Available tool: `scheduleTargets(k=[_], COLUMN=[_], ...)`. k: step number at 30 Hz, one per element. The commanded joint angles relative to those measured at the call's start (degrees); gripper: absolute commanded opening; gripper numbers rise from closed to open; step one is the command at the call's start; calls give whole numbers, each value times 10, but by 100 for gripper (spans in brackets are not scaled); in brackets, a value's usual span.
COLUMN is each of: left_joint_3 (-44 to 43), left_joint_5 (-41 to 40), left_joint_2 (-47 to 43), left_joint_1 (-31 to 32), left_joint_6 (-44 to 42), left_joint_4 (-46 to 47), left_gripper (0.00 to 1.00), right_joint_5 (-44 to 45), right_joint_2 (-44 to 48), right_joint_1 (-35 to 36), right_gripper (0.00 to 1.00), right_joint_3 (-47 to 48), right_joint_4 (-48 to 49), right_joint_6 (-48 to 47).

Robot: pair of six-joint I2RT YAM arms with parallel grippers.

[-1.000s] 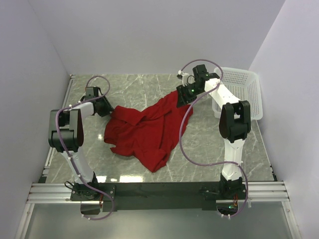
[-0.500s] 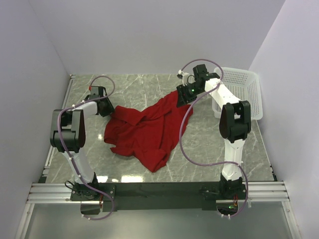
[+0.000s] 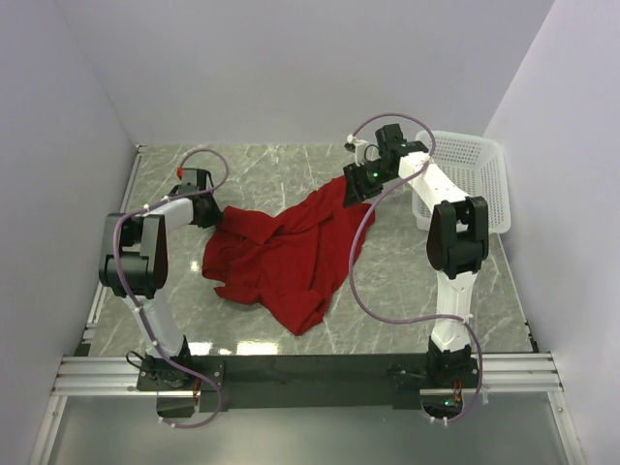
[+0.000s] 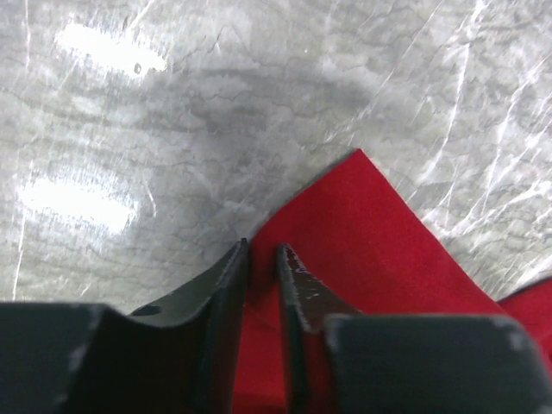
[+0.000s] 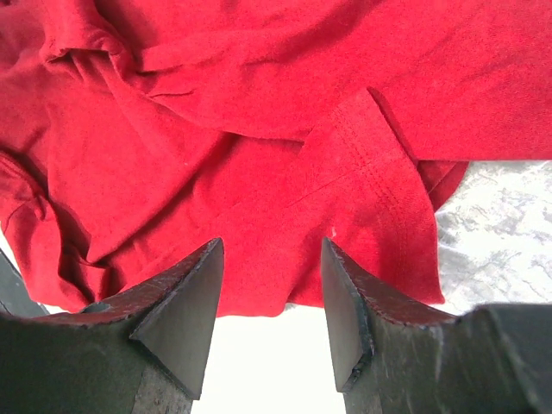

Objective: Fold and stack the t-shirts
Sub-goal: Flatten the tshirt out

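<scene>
Diagonally, the red t-shirt (image 3: 291, 254) spans the worktop (image 3: 271, 170): left tool (image 4: 262, 250) narrowly straddles its left corner, grip uncertain; right tool (image 5: 272, 246) gapes, released, at its upper-right end.

t-shirt (image 3: 286, 254): table (image 3: 281, 165) centre | basket (image 3: 473, 172): far right | left claw (image 4: 263, 250): shirt's left corner

The table (image 3: 291, 165) has a grey marble-patterned top with pale veins, glossy enough to throw back bright patches of light. A deep red t-shirt (image 3: 281, 257) lies crumpled across its middle, spreading from left of centre toward the far right, with one point reaching toward the near edge. A white mesh basket (image 3: 475, 174) stands in the far right corner, apart from the cloth.
</scene>
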State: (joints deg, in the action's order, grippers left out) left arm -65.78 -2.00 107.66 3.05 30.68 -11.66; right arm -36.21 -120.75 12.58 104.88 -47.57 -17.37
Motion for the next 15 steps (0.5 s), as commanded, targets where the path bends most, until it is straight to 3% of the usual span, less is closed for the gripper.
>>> scheduleTargets(k=[1,7,15], left_joint_3=[28,18,-1], left_joint_5=[-12,-23,-21], left_joint_2=[-3,-30,-70], left_joint_1=[7,7,7], left_joint_6=[-4,-9,-18], left_joint_4=[-66,-71,-90], left_gripper=[26,15,13], right_joint_5=[-4,-4,-3], right_joint_2=[47,46,44], right_joint_1=[-7,-6,-7], right_gripper=[56,56,56], right_joint_3=[-1,-2,-4], right_joint_4=[13,12,12], right_joint_6=[5,4,1])
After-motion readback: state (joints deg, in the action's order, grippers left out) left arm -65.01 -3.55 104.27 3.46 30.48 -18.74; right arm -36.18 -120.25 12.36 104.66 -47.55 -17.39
